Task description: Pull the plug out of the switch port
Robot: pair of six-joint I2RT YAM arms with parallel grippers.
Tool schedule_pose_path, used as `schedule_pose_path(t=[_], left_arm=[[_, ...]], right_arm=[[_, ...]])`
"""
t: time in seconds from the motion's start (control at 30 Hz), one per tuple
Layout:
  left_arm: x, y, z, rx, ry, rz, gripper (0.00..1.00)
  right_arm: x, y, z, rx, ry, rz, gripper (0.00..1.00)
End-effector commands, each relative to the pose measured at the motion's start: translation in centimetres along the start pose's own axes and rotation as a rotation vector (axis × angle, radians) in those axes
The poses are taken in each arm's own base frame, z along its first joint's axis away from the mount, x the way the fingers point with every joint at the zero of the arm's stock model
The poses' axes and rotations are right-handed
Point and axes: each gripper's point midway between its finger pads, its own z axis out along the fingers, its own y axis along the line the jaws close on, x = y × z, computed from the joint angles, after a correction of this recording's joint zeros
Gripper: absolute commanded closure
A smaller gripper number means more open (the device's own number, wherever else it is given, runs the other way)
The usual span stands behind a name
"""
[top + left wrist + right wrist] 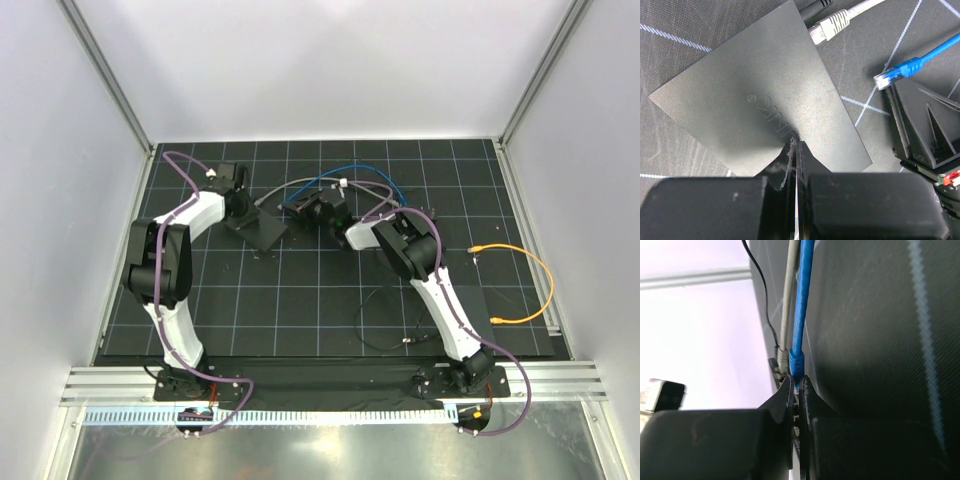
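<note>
The black switch [760,95] lies flat on the mat; in the top view the switch [258,232] is at the back left. A grey plug [830,26] sits in its far edge. The blue plug [896,71] is out of the switch, a short gap to its right, with its clear tip showing. My right gripper [796,383] is shut on the blue plug [796,365] and shows in the top view [322,210]. My left gripper [796,143] is shut, with its tips resting on the switch's top; it also shows in the top view [243,205].
The blue cable [370,178] and a grey cable [270,192] loop across the back of the mat. A yellow cable [535,265] lies at the right. A thin black cable [375,320] lies near the right arm. White walls close in three sides.
</note>
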Motion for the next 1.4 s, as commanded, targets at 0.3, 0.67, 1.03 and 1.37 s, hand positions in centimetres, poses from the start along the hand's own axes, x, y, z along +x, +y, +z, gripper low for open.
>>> schedule_pose_path(t=[0.3,0.67,1.03,1.37], left_arm=[[0.7,0.4,-3.9,-0.017,0.015,0.112,1.00],[-2.6,-0.8,-8.5,0.026,-0.145,0.124,1.00],[-4.8,-0.3,-11.7,-0.007,-0.267,0.121,1.00],[-3.7,-3.0,-13.8,0.151,-0.214,0.086,0.97]], right_arm=[[2.8,9.9,-5.4,-0.009,0.208,-0.291,0.99],[6.8,15.7,-13.4,-0.110,0.429,-0.329,0.99],[11.5,8.9,-21.5,0.096,0.576,-0.480,0.99],[0.1,5.9,-18.8,0.436,0.232,-0.830,0.61]])
